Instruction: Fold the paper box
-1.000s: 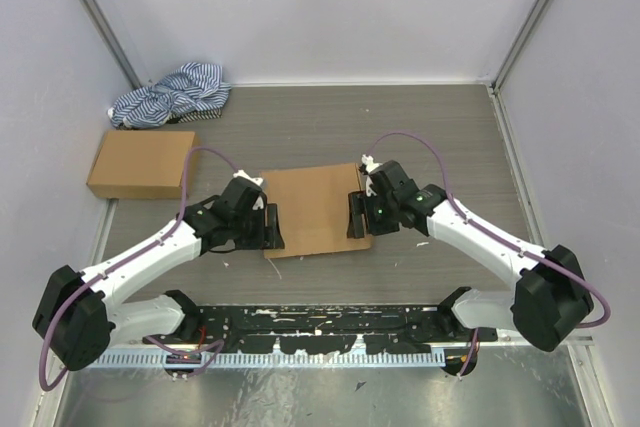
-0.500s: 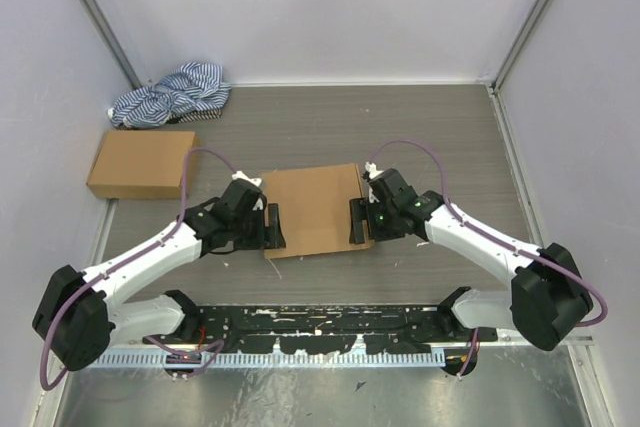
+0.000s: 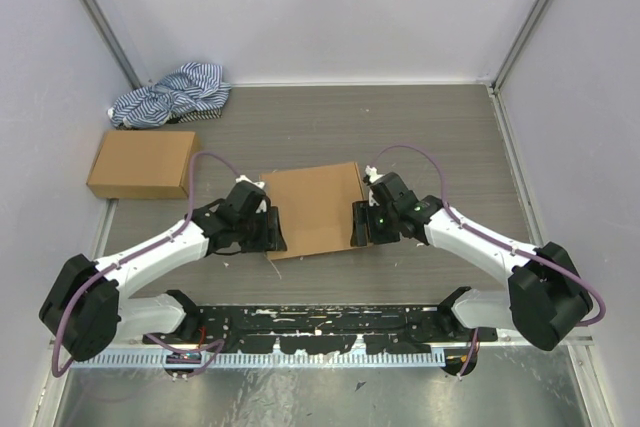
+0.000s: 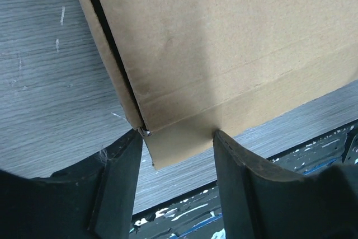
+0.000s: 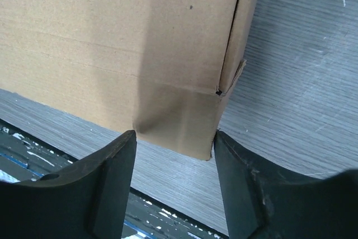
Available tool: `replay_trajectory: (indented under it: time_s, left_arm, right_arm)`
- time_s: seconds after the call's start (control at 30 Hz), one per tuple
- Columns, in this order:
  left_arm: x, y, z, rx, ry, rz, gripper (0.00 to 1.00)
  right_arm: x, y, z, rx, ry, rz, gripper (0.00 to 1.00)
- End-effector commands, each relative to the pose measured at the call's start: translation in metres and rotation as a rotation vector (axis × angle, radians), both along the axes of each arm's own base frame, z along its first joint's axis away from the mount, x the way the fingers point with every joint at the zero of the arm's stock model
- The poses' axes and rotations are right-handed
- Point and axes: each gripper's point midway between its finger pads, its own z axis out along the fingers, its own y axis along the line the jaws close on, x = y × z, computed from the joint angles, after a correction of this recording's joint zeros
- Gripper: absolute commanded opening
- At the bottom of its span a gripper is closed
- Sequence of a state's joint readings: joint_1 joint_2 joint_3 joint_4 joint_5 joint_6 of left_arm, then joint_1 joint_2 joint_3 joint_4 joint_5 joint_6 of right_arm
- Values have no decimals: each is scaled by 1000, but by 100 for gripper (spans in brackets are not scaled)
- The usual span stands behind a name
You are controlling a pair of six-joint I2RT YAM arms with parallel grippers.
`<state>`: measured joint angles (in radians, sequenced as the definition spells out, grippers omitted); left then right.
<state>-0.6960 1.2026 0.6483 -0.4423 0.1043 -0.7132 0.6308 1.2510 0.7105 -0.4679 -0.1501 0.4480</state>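
Observation:
The paper box (image 3: 315, 209) lies closed and flat in the middle of the table, a shallow brown cardboard box. My left gripper (image 3: 272, 230) is open at its near left corner. In the left wrist view the box (image 4: 224, 43) fills the top, and its front flap corner hangs between the fingers of my left gripper (image 4: 178, 138). My right gripper (image 3: 360, 224) is open at the near right corner. In the right wrist view the box (image 5: 112, 37) shows the same way, its flap corner between the fingers of my right gripper (image 5: 174, 138). Neither gripper holds anything.
A ready-made brown cardboard box (image 3: 142, 162) lies at the left edge. A blue-white striped cloth (image 3: 175, 92) is bunched in the far left corner. A black rail (image 3: 320, 327) runs along the near edge, close below the grippers. Walls close in three sides.
Both grippers have come down a little at the box's near corners. The box has stayed in about the same place. Both grippers remain open.

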Motion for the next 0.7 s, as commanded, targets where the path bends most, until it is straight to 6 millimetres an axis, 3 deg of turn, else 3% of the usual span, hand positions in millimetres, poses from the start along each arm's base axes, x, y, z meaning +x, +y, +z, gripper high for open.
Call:
replay_trajectory:
  time_s: [0.0, 0.37, 0.67]
  left_arm:
    - [-1, -10, 14, -51, -2, -30, 58]
    - [-19, -24, 25, -203, 73, -77, 56]
    - [-15, -16, 20, -210, 83, -46, 56]
  right_arm:
    - [1, 21, 21, 116, -16, 41, 59]
    - [-10, 24, 48, 164, -18, 86, 57]
    - [-23, 27, 59, 197, 2, 152, 57]
